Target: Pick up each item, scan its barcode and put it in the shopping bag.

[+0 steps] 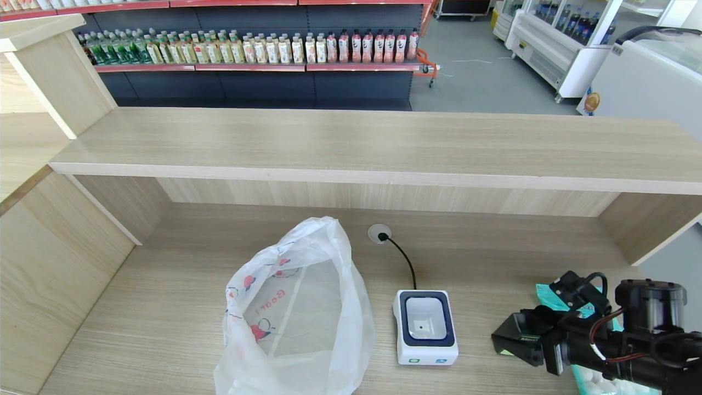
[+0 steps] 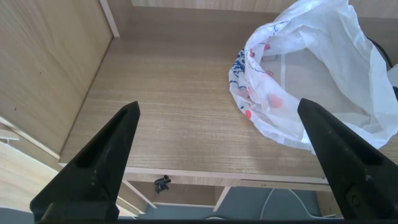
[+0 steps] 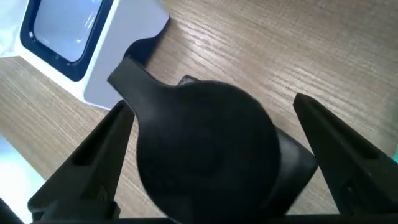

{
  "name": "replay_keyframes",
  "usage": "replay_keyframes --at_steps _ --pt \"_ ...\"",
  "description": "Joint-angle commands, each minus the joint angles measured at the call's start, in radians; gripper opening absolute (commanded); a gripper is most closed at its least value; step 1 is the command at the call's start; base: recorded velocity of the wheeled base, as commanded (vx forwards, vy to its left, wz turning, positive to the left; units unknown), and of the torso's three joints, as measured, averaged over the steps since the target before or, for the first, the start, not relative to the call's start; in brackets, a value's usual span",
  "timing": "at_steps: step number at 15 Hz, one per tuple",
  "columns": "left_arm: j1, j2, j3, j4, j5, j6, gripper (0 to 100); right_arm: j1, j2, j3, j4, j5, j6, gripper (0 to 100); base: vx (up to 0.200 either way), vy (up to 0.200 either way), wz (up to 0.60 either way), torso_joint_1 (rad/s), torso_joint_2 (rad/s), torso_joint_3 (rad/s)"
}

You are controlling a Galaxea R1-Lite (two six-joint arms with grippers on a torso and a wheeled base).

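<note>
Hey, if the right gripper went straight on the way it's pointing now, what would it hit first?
Most likely the black object sitting in the mouth of the open right gripper; the scanner looks to be beyond it.

Light wood counter desk point(image 1: 164, 307): white shopping bag point(image 1: 299, 312) left of centre, barcode scanner point(image 1: 426, 327) just beside it, teal pack point(image 1: 547, 296), possibly wipes, far right.

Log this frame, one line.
left end effector open, empty | right end effector at black item beside scanner | shopping bag looks empty
</note>
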Motion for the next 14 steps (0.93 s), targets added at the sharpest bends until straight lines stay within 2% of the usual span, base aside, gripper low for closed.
replay_keyframes --at_steps 1,6,7,14 --pt "0.0 0.0 0.0 0.0 0.0 0.0 100 0.005 0.098 -0.008 -0.052 0.005 -0.001 100 0.0 0.0 0.0 0.0 0.0 0.0" --pt "0.0 0.0 0.0 0.0 0.0 0.0 100 0.02 0.126 -0.028 -0.068 0.041 0.001 100 0.0 0.0 0.0 0.0 0.0 0.0" --pt "0.0 0.0 0.0 0.0 0.0 0.0 100 0.02 0.127 -0.034 -0.066 0.071 0.002 0 0.0 0.0 0.0 0.0 0.0 0.0" --pt "0.0 0.0 0.0 0.0 0.0 0.0 100 0.013 0.127 -0.05 -0.068 0.068 -0.005 0 0.0 0.0 0.0 0.0 0.0 0.0"
